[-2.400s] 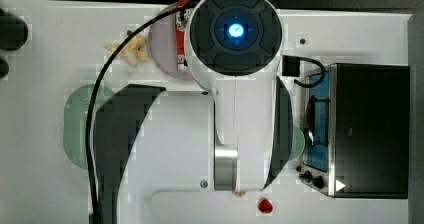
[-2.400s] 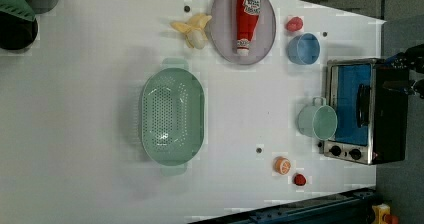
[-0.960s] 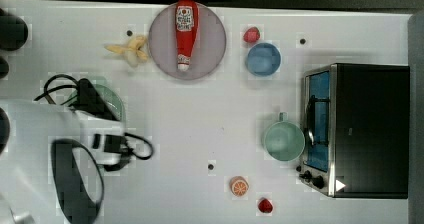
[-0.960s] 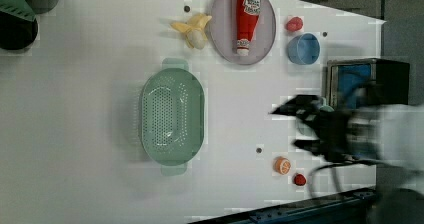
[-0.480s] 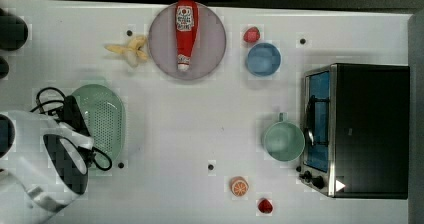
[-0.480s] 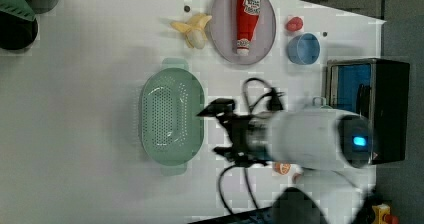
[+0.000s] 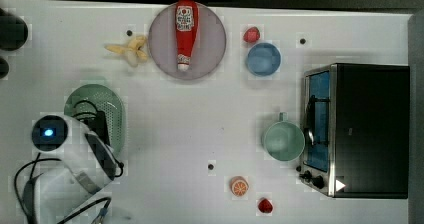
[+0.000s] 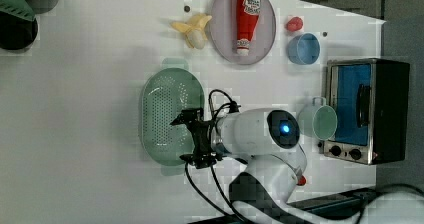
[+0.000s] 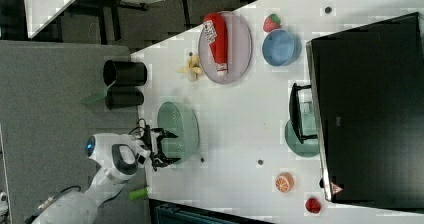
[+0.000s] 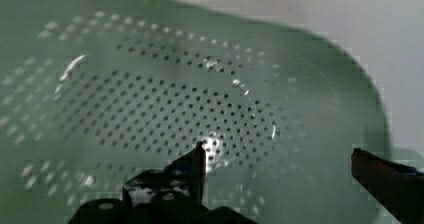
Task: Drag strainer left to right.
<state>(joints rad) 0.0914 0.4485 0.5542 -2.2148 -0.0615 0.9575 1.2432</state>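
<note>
I see the strainer (image 8: 171, 116) as a pale mint oval of smooth plastic, its bowl peppered with rows of small round holes, a small tab handle at each end. My gripper (image 10: 277, 159) hangs over the strainer's rim with the jaws spread wide: one dark finger (image 10: 192, 166) sits above the perforated inside, the other (image 10: 387, 176) is also over the inside, near the wall. They hold nothing, and I cannot tell whether either finger touches the plastic.

In the left view the gripper (image 8: 192, 139) meets the strainer's long side from the left view's right, black cables looping behind it. The top view hides much of the strainer (image 7: 102, 104) under the white, rounded arm (image 7: 75, 159).

Well away from the jaws, the top view gives me the round mint cup (image 7: 283, 140) with its short handle, just beside the boxy black toaster oven (image 7: 370, 129), and a glossy red ketchup bottle (image 7: 185, 31) lying on a grey plate (image 7: 210, 39).
</note>
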